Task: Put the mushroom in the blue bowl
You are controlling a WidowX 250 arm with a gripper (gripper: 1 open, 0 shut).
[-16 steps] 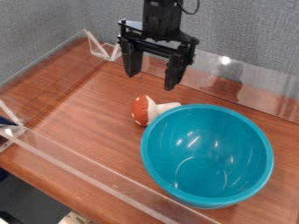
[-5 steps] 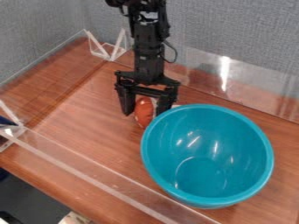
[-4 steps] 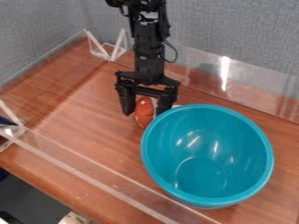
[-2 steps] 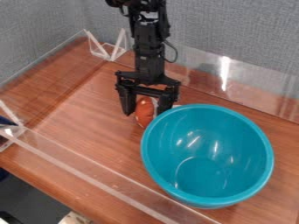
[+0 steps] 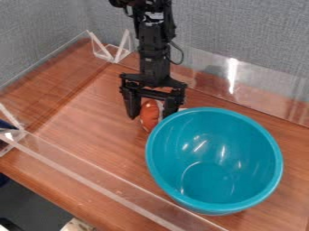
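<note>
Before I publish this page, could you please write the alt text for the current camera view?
A black robot pincer, open, is lowered around a small red-orange toy mushroom on a wooden table. A large, glossy teal-blue plastic bowl stands close beside it, with nothing inside.

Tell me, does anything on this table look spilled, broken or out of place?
Nothing looks spilled or broken. The blue bowl sits level, with nothing in it, and the mushroom is on the table beside it, between the open fingers of the gripper. Nothing stands out as odd.
</note>
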